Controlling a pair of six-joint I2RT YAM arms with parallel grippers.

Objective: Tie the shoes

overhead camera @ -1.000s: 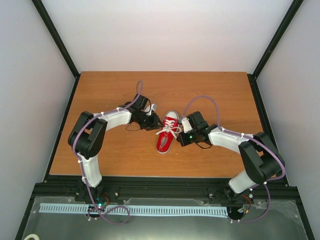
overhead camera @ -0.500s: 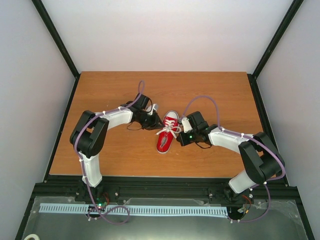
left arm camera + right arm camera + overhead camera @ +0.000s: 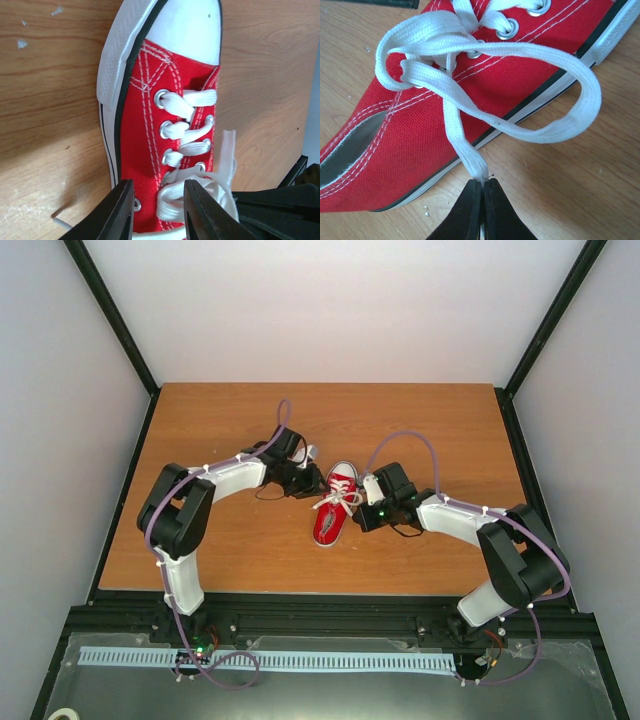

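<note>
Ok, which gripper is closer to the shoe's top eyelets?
Left. The left gripper hangs open right at the top eyelets, a lace between its fingers. The right gripper sits beside the sole, shut on a lace end.

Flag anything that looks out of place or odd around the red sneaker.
Nothing looks damaged. The red canvas sneaker has its white laces only loosely knotted: one big loop droops past the sole onto the wooden table. The right gripper pinches a lace end. A few white specks lie on the wood.
</note>
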